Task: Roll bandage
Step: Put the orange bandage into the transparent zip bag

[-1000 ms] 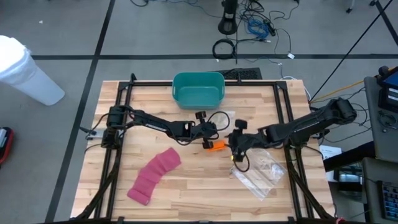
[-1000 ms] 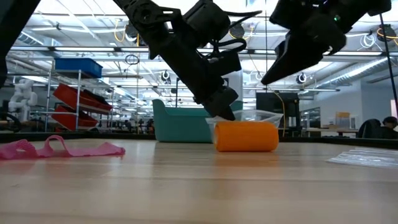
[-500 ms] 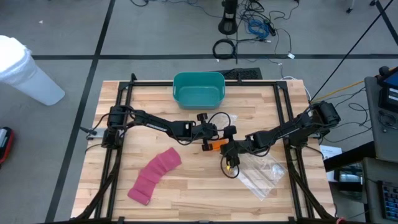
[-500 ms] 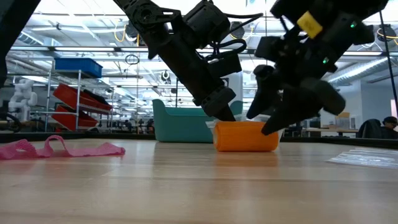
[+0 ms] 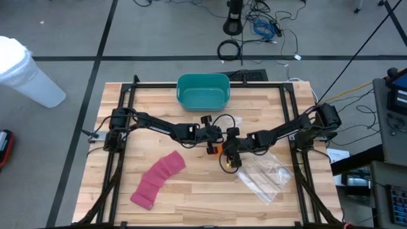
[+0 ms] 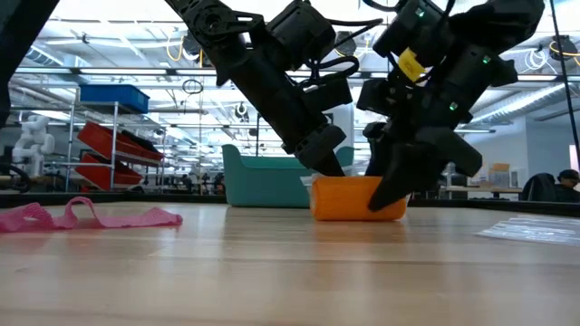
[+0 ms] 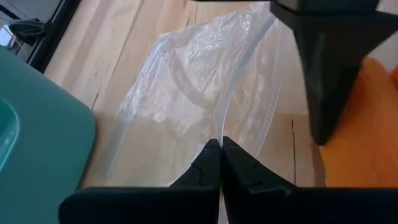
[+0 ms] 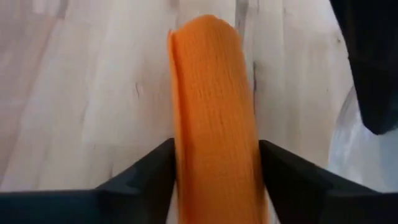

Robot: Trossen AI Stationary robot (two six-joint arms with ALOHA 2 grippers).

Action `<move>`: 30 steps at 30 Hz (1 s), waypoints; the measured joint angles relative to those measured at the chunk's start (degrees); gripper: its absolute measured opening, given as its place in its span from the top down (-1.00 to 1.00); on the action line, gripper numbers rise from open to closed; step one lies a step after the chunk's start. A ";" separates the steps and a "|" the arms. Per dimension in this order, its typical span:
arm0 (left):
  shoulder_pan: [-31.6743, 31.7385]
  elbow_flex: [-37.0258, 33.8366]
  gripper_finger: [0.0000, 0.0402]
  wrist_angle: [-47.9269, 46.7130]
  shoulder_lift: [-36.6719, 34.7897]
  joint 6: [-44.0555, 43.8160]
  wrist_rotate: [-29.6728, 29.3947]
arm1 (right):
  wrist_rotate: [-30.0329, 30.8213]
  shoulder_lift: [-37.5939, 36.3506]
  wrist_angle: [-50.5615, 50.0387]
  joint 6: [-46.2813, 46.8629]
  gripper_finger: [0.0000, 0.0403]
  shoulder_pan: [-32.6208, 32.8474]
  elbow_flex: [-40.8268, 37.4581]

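Note:
An orange bandage roll (image 5: 217, 150) lies on its side mid-table; it also shows in the low view (image 6: 349, 199) and the right wrist view (image 8: 211, 93). My right gripper (image 8: 214, 177) is open and down at the roll, one finger on each long side. My left gripper (image 7: 219, 146) is shut on a clear plastic bag (image 7: 186, 93), just on the far side of the roll (image 7: 367, 124). A pink bandage (image 5: 158, 180) lies unrolled and rumpled on the table at the near left (image 6: 91, 217). My left gripper pinches a raised fold of the clear bag (image 7: 221, 127) between its two shut fingertips, coming low from the table's left. The bag spreads out on the table beyond the fingers. My right gripper's fingers (image 8: 146, 171) stand against the roll's two long sides; whether they touch it I cannot tell.
A teal bin (image 5: 202, 91) stands at the far middle of the table. A second clear bag (image 5: 264, 175) lies at the near right. Black frame rails (image 5: 121, 127) run along the table's left and right sides.
My right gripper has gone toward the table's left edge and down to the orange roll, and its fingers now stand on either side of it. The roll lies where it was.

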 joint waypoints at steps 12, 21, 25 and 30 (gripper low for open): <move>1.04 0.00 1.00 -1.52 0.02 -2.29 -4.22 | -6.22 -1.05 -2.60 20.50 0.66 -1.38 0.11; 1.02 -1.50 1.00 0.06 0.07 -4.57 -6.48 | 6.40 -9.91 -12.45 33.92 0.61 2.08 -0.11; 0.71 -2.57 1.00 3.73 0.07 -4.61 -6.49 | 10.16 -14.79 -10.50 39.75 0.61 3.35 -3.61; -0.25 -3.35 1.00 8.59 0.04 -4.58 -6.19 | 13.18 -18.18 0.50 46.48 0.61 3.55 -13.01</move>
